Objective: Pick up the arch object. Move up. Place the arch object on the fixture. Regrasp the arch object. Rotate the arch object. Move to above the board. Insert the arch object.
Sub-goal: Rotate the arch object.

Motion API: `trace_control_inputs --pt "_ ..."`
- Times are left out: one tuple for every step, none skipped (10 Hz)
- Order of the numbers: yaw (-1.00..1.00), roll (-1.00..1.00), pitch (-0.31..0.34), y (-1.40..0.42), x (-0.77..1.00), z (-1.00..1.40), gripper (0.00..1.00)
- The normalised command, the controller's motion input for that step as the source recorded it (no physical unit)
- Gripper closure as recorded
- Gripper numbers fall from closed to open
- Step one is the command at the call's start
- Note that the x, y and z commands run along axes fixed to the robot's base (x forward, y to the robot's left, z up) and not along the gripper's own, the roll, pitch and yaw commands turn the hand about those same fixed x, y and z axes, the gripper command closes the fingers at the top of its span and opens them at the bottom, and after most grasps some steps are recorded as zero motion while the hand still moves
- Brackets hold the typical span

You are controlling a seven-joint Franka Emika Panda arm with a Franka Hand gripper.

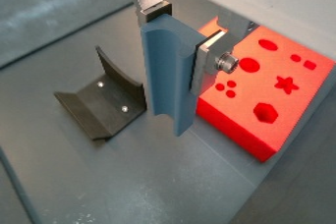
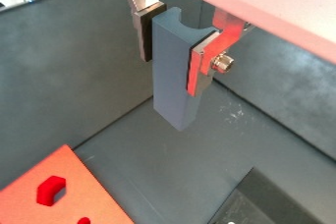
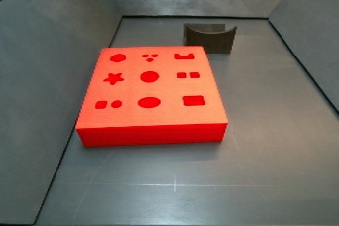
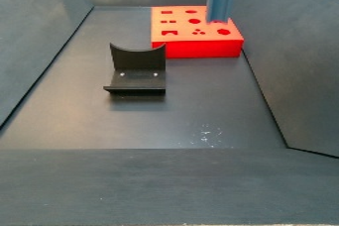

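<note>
end effector [image 1: 174, 33] grips arch object [image 1: 167, 76] | aloft, clear of board [image 1: 269, 135]

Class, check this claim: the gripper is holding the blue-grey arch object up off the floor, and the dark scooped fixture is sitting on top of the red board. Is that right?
Not quite. The fixture is not on the board; it stands on the grey floor apart from it, as a side view shows. The rest holds: the gripper is clamped on the arch object, which hangs clear of the floor in both wrist views.
</note>
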Motion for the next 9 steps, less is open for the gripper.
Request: trace_control_inputs --pt "-0.07 -0.12 -0.019 0.0 0.01 -1.0 1.0" --pt "-0.06 -0.11 -0.039 0.01 0.01 -1.0 1.0" --pt "-0.06 -0.11 -0.045 0.01 0.01 -1.0 1.0" --pt "-0.05 -0.11 -0.044 0.01 0.02 -1.0 1.0" --pt "-0.05 -0.1 -0.042 0.02 0.02 -1.0 1.0" --pt "-0.05 -0.1 -0.04 0.02 0.02 -1.0 1.0" --pt "-0.05 -0.1 -0.04 0.02 0.02 -1.0 1.0" --pt "-0.04 -0.09 -0.051 0.03 0.02 -1.0 1.0" --pt "-0.04 -0.09 -0.052 0.03 0.02 -0.94 1.0"
